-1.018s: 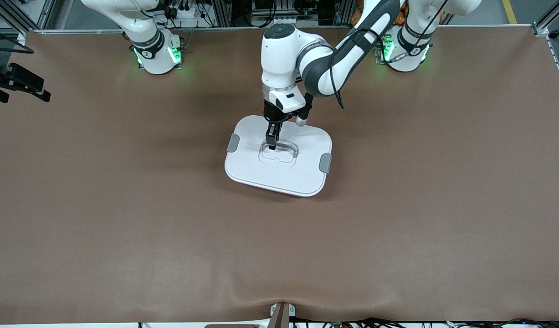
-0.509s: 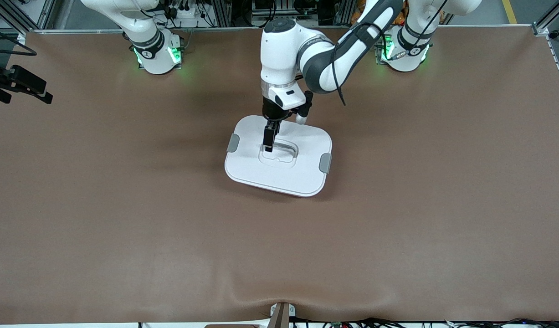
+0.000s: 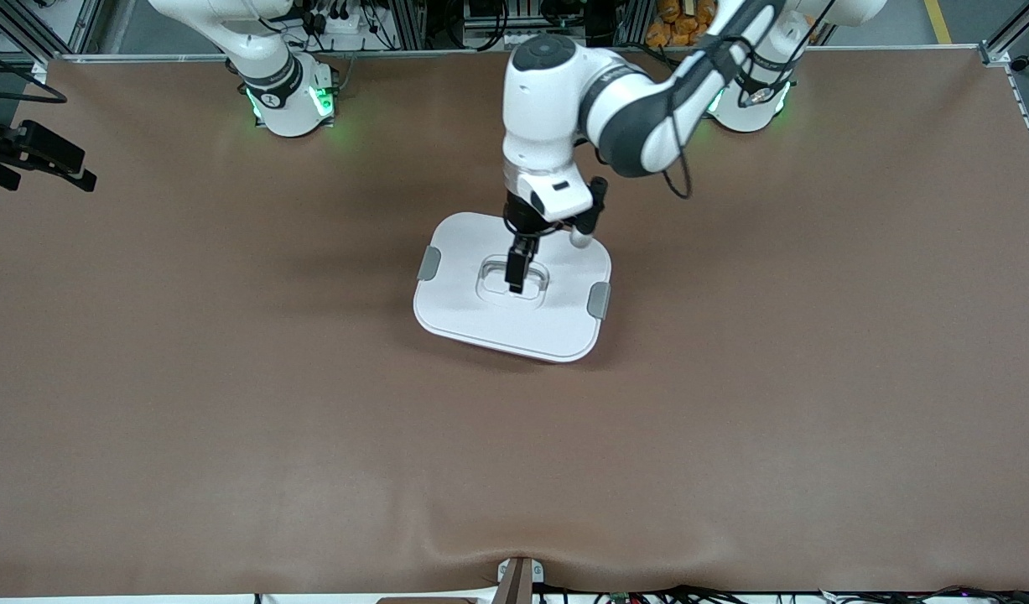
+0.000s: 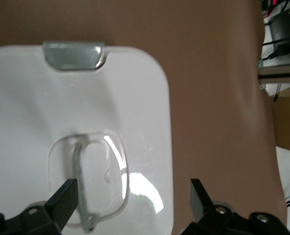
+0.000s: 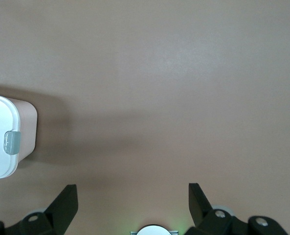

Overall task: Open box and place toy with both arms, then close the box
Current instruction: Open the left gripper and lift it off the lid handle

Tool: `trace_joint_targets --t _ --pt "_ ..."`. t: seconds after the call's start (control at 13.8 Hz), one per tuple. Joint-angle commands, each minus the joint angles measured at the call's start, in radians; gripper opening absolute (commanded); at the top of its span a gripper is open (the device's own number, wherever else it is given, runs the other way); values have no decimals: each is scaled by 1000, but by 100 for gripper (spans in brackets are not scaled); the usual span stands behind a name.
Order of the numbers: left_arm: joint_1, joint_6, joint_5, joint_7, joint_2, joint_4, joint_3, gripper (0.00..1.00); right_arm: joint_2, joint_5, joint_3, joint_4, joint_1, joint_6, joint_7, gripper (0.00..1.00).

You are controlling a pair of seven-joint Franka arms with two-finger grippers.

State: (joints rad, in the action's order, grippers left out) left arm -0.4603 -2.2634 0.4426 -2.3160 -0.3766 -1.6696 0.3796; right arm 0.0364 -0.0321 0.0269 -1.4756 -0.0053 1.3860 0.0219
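The box sits near the middle of the brown desk, closed, its white lid seated flat on top. One grey clip shows at the lid's end toward the right arm and another grey clip at the end toward the left arm. The pale-pink tub wall is visible under the lid in the right wrist view.

The left end effector hangs over the lid's recessed centre handle, tilted somewhat off straight down. Its fingers are spread wide and hold nothing; in the left wrist view one finger sits over the recess beside the handle bar, the other over the bare desk just off the lid's edge.

The right end effector waits over bare desk near the right arm's end, well apart from the box, fingers spread wide and empty.

The toy is not visible in any view.
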Motion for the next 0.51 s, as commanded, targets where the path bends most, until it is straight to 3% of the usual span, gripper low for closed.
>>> trace_joint_targets --t 0.0,0.44 --pt "58 27 -27 96 -7 45 7 100 -9 17 2 12 1 -1 12 100" --pt "222 64 -125 360 10 94 7 100 -9 31 2 11 4 -4 12 100"
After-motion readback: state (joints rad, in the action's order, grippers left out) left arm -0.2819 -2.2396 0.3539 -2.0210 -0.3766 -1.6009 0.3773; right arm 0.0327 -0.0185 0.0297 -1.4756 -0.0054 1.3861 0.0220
